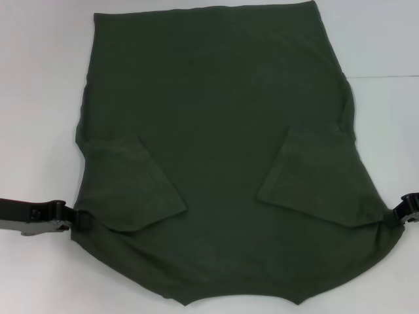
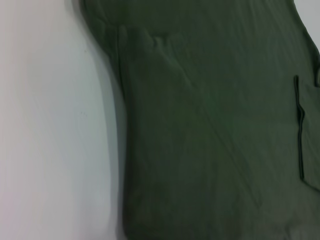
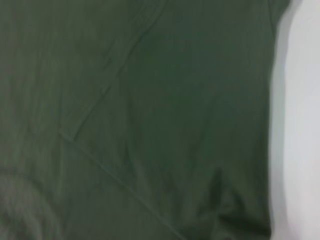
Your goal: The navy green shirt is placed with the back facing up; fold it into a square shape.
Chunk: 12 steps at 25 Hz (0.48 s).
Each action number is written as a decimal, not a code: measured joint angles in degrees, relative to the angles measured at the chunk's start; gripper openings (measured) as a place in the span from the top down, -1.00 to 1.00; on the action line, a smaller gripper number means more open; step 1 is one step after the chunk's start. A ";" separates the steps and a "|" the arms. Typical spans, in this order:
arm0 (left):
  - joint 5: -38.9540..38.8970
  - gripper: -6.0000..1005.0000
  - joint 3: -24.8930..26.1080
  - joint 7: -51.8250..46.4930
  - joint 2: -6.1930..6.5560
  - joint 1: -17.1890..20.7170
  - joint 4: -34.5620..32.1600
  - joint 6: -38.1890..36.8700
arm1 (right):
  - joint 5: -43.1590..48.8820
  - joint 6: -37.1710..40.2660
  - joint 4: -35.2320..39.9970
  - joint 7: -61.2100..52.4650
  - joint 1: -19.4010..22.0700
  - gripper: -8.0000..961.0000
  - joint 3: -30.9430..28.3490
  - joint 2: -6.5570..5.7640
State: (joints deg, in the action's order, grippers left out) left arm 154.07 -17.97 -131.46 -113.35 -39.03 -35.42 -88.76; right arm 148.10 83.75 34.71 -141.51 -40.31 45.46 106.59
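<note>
Left end effector (image 1: 84, 219) at lower left of frame, pinching the shirt's (image 1: 216, 131) edge beside the folded-in sleeve. Right end effector (image 1: 395, 218) at lower right, clamped on the opposite edge. Shirt spread flat, plain side up, filling the middle of the white bench (image 1: 39, 78).

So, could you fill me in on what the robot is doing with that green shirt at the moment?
It is folding the navy green shirt, which lies spread on the white table, plain side up. Both short sleeves are already folded inward onto the body. The left gripper is at the shirt's left edge and the right gripper at its right edge, each level with a sleeve fold and seemingly gripping the cloth there. The body itself has not been folded into a square yet.
</note>
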 joint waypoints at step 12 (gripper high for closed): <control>0.00 0.91 0.07 1.48 0.49 -0.48 -0.32 -2.34 | -0.35 2.89 0.36 3.91 0.35 0.93 -4.92 -1.19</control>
State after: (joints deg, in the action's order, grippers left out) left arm 154.07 -17.90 -129.98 -112.87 -39.51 -35.74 -91.10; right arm 147.74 86.64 35.07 -137.60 -39.96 40.55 105.39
